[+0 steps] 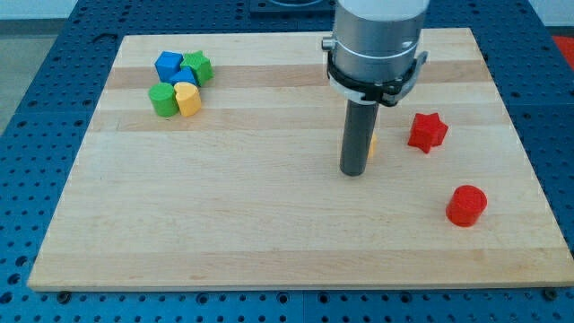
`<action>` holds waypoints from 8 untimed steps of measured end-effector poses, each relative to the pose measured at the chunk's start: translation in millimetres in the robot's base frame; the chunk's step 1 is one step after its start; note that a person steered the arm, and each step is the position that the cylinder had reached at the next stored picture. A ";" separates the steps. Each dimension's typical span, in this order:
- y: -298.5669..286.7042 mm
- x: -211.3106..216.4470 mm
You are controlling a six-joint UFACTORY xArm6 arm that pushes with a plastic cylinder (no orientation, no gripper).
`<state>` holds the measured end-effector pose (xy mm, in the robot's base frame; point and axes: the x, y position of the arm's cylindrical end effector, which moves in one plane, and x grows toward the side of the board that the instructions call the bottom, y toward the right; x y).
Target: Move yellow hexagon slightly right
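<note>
My tip rests on the wooden board a little right of centre. A small sliver of a yellow block, the yellow hexagon, shows just right of the rod; the rod hides most of it, and the tip sits at its left side. Its shape cannot be made out.
A red star block lies right of the rod, and a red cylinder lies lower right. At the upper left stands a cluster: a blue block, a green star, a green cylinder and a yellow block.
</note>
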<state>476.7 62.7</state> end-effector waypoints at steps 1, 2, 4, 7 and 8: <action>-4.2 0.0; -26.7 3.0; -14.7 -55.5; 8.3 -31.7; 22.5 -33.9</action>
